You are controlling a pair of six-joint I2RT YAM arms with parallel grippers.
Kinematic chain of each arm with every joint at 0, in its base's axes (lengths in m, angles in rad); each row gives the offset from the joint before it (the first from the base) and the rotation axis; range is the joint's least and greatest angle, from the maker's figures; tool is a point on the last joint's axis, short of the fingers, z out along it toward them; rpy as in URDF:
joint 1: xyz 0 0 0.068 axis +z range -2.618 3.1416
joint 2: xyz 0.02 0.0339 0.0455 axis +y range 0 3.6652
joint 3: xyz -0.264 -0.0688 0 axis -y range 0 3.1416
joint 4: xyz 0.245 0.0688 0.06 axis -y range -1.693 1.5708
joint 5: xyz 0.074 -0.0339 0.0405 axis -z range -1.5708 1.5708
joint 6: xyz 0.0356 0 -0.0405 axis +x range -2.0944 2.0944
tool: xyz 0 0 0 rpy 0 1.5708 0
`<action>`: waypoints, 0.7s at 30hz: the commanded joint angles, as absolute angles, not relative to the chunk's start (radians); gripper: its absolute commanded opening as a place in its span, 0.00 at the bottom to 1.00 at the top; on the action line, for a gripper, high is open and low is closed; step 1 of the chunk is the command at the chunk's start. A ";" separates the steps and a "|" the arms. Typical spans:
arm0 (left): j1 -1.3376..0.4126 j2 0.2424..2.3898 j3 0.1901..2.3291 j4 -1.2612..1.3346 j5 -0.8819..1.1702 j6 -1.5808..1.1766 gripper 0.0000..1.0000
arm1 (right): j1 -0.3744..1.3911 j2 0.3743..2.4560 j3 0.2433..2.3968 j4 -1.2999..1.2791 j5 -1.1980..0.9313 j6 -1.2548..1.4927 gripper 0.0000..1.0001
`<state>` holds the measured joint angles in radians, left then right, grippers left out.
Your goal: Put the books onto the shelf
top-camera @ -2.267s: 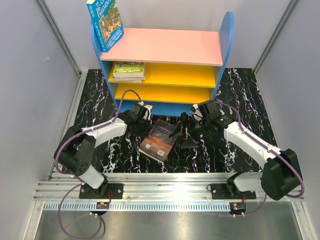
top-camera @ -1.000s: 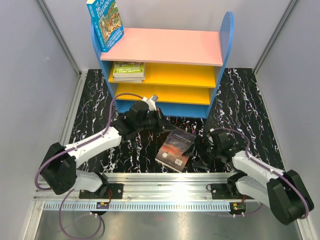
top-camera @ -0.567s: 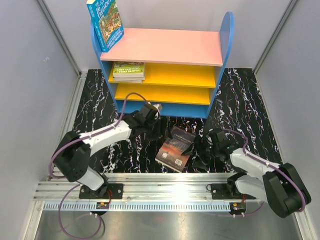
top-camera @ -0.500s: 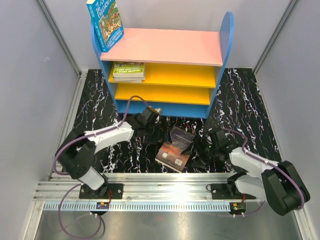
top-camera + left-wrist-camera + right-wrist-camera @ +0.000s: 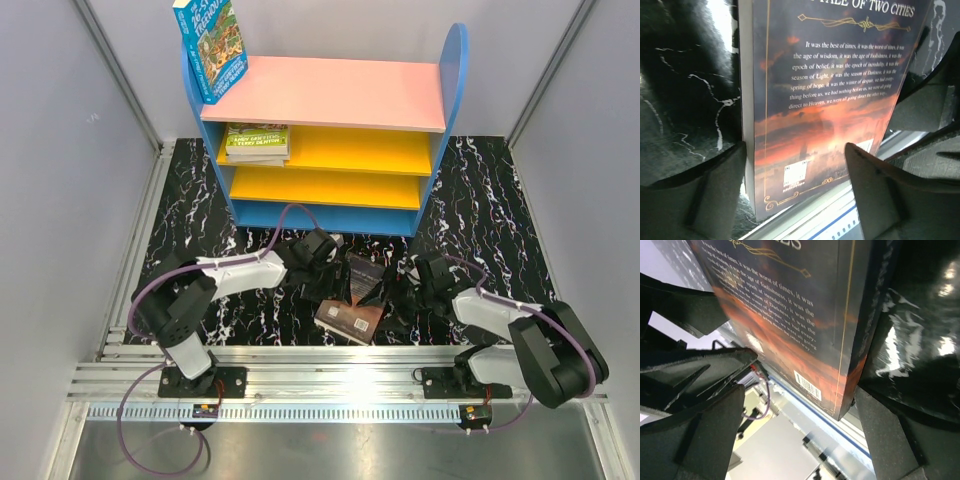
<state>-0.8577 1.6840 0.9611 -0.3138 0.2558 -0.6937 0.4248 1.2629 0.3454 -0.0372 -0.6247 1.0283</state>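
Observation:
The dark "A Tale of Two Cities" book (image 5: 352,302) lies on the black marbled mat, between my two grippers. My left gripper (image 5: 334,284) is open at its left side. In the left wrist view the back cover (image 5: 820,100) fills the space beyond the open left gripper (image 5: 795,146), one finger beside the page edge. My right gripper (image 5: 394,296) is open on the book's right. The right wrist view shows the book's corner (image 5: 840,365) near one finger of the right gripper (image 5: 800,390). A blue book (image 5: 212,45) leans on the shelf (image 5: 340,92). A yellow-green book (image 5: 257,142) lies on its upper yellow board.
The shelf stands at the back of the mat (image 5: 490,210), its blue side panels (image 5: 453,70) rising above the pink board. A metal rail (image 5: 330,360) runs along the near edge just in front of the book. Grey walls (image 5: 70,150) close both sides.
My left gripper has opened and swung from near the shelf's bottom board down to the dark book's left side. The book has slid right and nearer. The right gripper edged closer.

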 commanded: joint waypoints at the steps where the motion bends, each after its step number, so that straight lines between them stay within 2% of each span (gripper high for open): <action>1: -0.897 1.641 1.020 -0.236 0.353 -0.756 0.74 | 0.430 1.368 0.311 0.049 -0.494 0.989 1.00; 9: -0.897 1.586 1.040 -0.258 0.351 -0.778 0.52 | 0.428 1.411 0.307 0.098 -0.500 0.996 1.00; 10: -0.899 1.585 1.039 -0.252 0.357 -0.779 0.41 | 0.429 1.413 0.307 0.098 -0.500 0.997 1.00; 11: -0.897 1.588 1.035 -0.252 0.362 -0.779 0.36 | 0.430 1.414 0.307 0.100 -0.500 0.996 1.00; 12: -0.897 1.594 1.035 -0.253 0.362 -0.779 0.21 | 0.430 1.414 0.307 0.098 -0.503 0.996 1.00; 15: -0.899 1.595 1.046 -0.268 0.360 -0.770 0.00 | 0.430 1.398 0.311 0.065 -0.505 0.982 1.00; 21: -0.842 1.548 1.031 -0.230 0.402 -0.828 0.00 | 0.419 1.224 0.291 -0.049 -0.491 0.966 1.00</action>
